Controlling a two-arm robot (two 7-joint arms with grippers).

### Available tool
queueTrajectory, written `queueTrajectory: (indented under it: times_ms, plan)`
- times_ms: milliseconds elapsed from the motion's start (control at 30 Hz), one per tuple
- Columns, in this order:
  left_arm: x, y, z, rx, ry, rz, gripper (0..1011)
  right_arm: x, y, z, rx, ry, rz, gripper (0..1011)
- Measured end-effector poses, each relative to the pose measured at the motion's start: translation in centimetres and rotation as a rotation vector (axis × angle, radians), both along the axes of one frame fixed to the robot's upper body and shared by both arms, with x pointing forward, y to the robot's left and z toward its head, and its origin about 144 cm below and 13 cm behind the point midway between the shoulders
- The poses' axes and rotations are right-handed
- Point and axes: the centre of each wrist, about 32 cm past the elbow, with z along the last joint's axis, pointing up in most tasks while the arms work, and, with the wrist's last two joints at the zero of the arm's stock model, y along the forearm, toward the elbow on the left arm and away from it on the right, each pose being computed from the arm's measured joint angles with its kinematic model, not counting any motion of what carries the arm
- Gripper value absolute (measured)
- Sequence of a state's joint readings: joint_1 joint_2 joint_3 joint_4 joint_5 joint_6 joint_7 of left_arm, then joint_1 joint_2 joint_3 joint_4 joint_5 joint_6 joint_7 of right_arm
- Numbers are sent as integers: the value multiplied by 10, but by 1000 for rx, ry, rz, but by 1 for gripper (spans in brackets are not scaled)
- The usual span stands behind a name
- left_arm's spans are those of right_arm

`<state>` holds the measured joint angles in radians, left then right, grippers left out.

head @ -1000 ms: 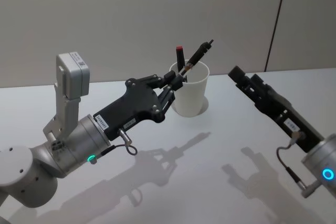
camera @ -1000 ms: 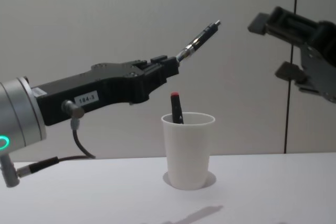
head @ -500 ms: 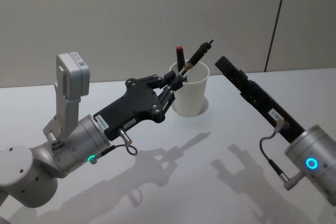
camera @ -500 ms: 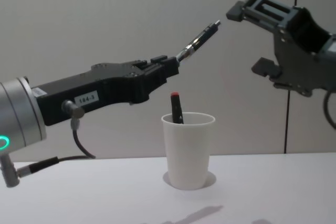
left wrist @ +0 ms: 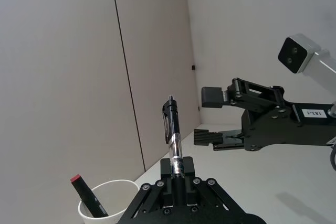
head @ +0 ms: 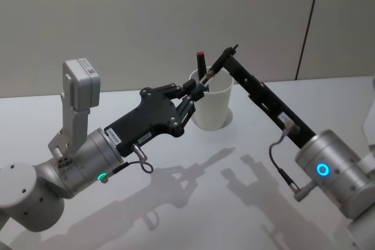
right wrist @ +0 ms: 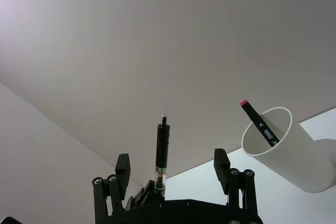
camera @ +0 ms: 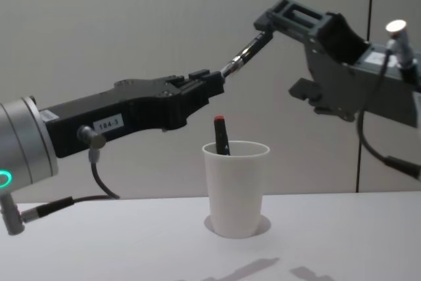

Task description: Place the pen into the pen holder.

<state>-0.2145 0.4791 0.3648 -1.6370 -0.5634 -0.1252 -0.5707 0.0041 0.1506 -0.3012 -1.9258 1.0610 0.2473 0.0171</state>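
Clenching the left jaws on the pen's lower end: left gripper (camera: pixel 217 82) reaching in from the left edge of the chest view and grasping the pen (camera: pixel 248 49) above and just left of the pen holder (camera: pixel 237 189). Slanting the pen's long axis up and to the right, aiming its tip at the upper centre of the frame, well clear of the rolled rim. Spreading the right jaws wide on the right gripper (camera: pixel 276 56), reaching in from the right edge and bracketing that upper end, one finger above the tip and one below. Seeing the same in the right wrist view: pen (right wrist: pixel 161 153) standing between the parted fingers, nearer one than the other. Not managing to tell whether either finger is touching the barrel.

Reading this as a handover in the making. Needing the right jaws to close square across that slanted axis before any release on the left. Rating the left gripper as the nearer one to the cup, almost over its rim. Noting a red-capped marker (camera: pixel 220 133) already standing inside, leaning at the rim's left. Expecting a tip-down swing over the counter (camera: pixel 131 248) afterwards.
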Motion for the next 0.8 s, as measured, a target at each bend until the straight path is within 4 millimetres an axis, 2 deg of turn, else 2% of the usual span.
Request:
queueTrajectory:
  times_ms: [800]
  plan:
    - [0,0,0,0,0,0,127,16,24,9,-17,9,-6,1002]
